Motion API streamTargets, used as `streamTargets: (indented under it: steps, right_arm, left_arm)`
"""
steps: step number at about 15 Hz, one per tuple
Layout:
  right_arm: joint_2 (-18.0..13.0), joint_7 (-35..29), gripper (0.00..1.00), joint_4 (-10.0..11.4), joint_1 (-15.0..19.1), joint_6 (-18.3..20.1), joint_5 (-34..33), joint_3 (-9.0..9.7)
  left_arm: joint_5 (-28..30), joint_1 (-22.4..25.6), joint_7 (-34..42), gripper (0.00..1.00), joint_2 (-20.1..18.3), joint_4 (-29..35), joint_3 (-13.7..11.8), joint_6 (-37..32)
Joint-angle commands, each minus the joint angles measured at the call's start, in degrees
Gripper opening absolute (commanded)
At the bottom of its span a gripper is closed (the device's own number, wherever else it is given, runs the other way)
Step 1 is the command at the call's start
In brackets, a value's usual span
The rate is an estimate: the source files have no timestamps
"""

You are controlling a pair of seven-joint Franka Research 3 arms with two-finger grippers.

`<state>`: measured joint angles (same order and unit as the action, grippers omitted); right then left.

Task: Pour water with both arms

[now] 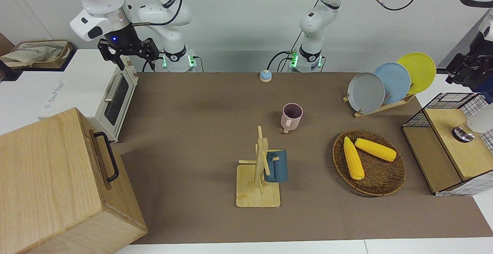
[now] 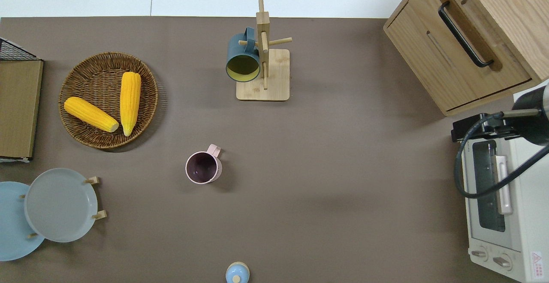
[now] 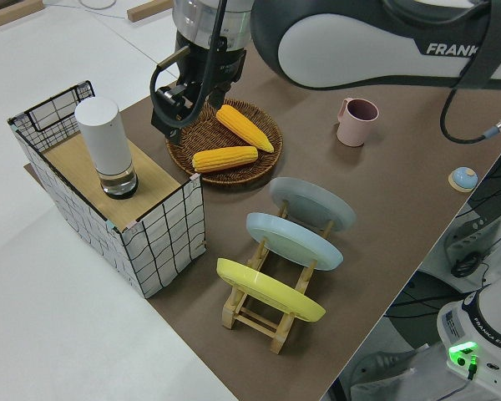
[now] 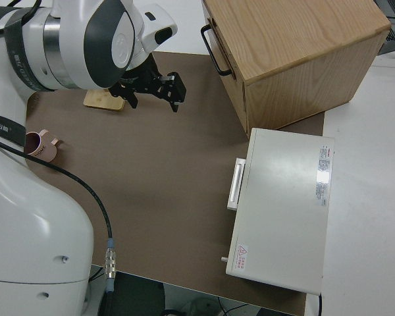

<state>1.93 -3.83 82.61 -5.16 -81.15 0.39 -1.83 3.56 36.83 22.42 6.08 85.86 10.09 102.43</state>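
Two arms on your screen, is that right?

Yes. I see the right arm [image 1: 101, 4] and the left arm [image 1: 319, 15], both shiny white with round black caps at the bends.

Where is the right gripper [image 1: 127, 52]?

Up in the air over the door edge of the white toaster oven [image 1: 115, 100]. It is a black claw and it points down. Its fingers [image 1: 111, 55] are spread wide, in a line that runs along the table's length. It holds nothing.

And the left gripper [image 3: 174, 107]?

It hangs up high at the left arm's end of the table, near the wire box [image 3: 163, 225]. It points down too. Its fingers are spread wide.

What lies on the brown table [image 1: 200, 131]?

A smooth pink mug [image 1: 292, 116] stands upright near the middle, handle turned away from the robots. A blue mug [image 1: 275, 165] hangs on its side from a wooden peg rack [image 1: 259, 196]. Its mouth faces the robots and it is yellow inside.

Anything bumpy?

A round woven basket [image 1: 385, 177], rough and brown, holds two long yellow corn cobs [image 1: 352, 157]. They touch at one end and spread apart like a V.

And on the wire box?

A white tube [image 3: 107, 146] with a shiny base stands upright on its wooden lid.
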Motion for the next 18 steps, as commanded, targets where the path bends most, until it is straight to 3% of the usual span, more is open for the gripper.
streamTargets:
  steps: [1, 2, 8, 13, 16, 18]
  right_arm:
    - [-1.0, 0.9, 0.992, 1.1, -0.1, -0.2, 0.1, -0.10]
    - [-1.0, 0.9, 0.992, 1.1, -0.1, -0.2, 0.1, -0.10]
    - [-1.0, 0.9, 0.992, 1.1, -0.1, -0.2, 0.2, -0.10]
    - [-1.0, 0.9, 0.992, 1.1, -0.1, -0.2, 0.2, -0.10]
    - [-1.0, 0.9, 0.992, 1.1, -0.1, -0.2, 0.2, -0.10]
    - [-1.0, 0.9, 0.992, 1.1, -0.1, -0.2, 0.1, -0.10]
  left_arm:
    - [-2.8, -7.9, -8.6, 1.00, -2.0, 0.3, -1.7, -6.7]
    - [-3.9, -10.5, -9.0, 1.00, -2.1, 0.3, -1.7, -7.9]
    - [-3.9, -28.5, -13.8, 1.00, -4.5, 0.7, -8.9, -14.0]
    - [-4.0, -37.7, -15.9, 1.00, -4.9, 0.4, -10.2, -18.4]
    - [-4.1, -50.9, -15.7, 1.00, -4.9, 0.4, -22.5, -18.5]
    - [-4.1, -51.7, -15.5, 1.00, -4.6, 0.4, -23.5, -18.9]
